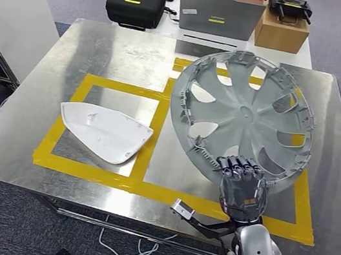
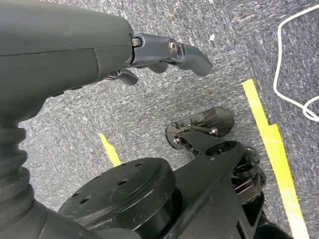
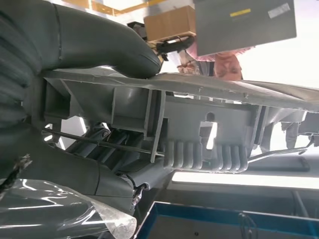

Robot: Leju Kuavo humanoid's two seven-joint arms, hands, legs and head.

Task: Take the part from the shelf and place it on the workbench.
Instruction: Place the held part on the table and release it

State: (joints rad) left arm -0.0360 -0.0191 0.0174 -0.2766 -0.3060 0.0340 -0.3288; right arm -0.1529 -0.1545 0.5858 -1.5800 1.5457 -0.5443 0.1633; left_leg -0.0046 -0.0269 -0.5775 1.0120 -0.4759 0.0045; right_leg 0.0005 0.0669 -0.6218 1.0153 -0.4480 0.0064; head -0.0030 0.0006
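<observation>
A large grey wheel cover with curved spokes is tilted over the right yellow-taped square of the metal workbench, its near rim low. My right hand grips that near rim, fingers curled over the edge. In the right wrist view the thumb presses one face of the ribbed rim and the fingers close on the other. A white curved cover lies in the left taped square. My left hand hangs over the carpet, fingers apart and holding nothing.
Behind the workbench a white desk carries a black case, a grey laptop and a cardboard box; a person sits there. A white cabinet stands at the left. A white cable lies on the carpet below.
</observation>
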